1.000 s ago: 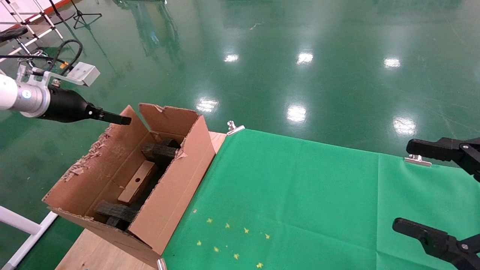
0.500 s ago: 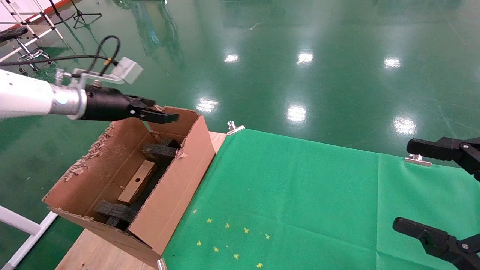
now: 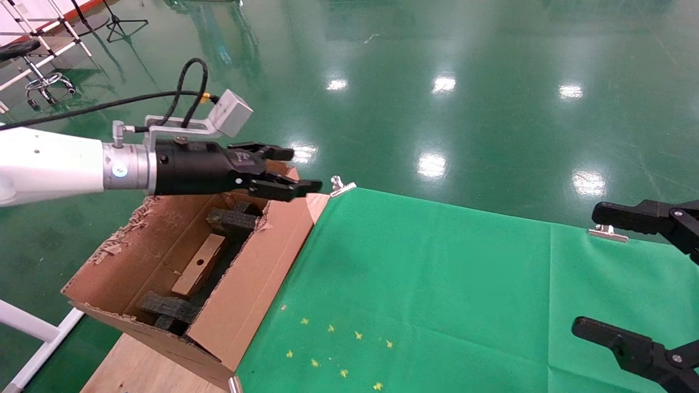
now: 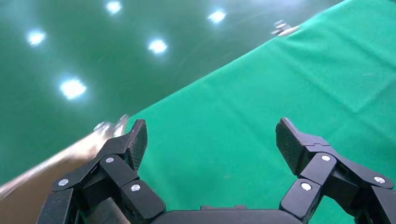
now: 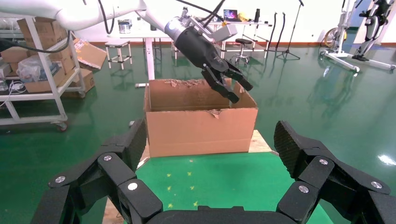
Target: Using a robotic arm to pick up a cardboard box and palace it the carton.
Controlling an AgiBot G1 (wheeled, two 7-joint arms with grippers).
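Green cloth [image 3: 437,284] covers most of the desk [image 3: 142,371], held by silver clips [image 3: 341,186] along its far edge; bare wood shows at the desk's left edge. Small yellow marks [image 3: 338,349] dot the cloth near the front edge. Glossy green floor [image 3: 437,65] surrounds the desk and mirrors ceiling lights. At the desk's left edge stands the carton [image 3: 240,295], its flaps torn, with black foam pieces [image 3: 232,221] inside. The cardboard box [image 3: 199,265] lies within the carton, between the foam pieces, its round hole facing up. The robotic arm [image 3: 49,164] reaches from the left, and its left end effector [image 3: 297,172] hovers above the carton's far right corner, fingers spread, grasping nothing. The right end effector [image 5: 210,163] hangs over the desk's right edge, likewise released and empty. Shelves [image 5: 42,70] and stands [image 5: 289,32] line the room behind the carton.
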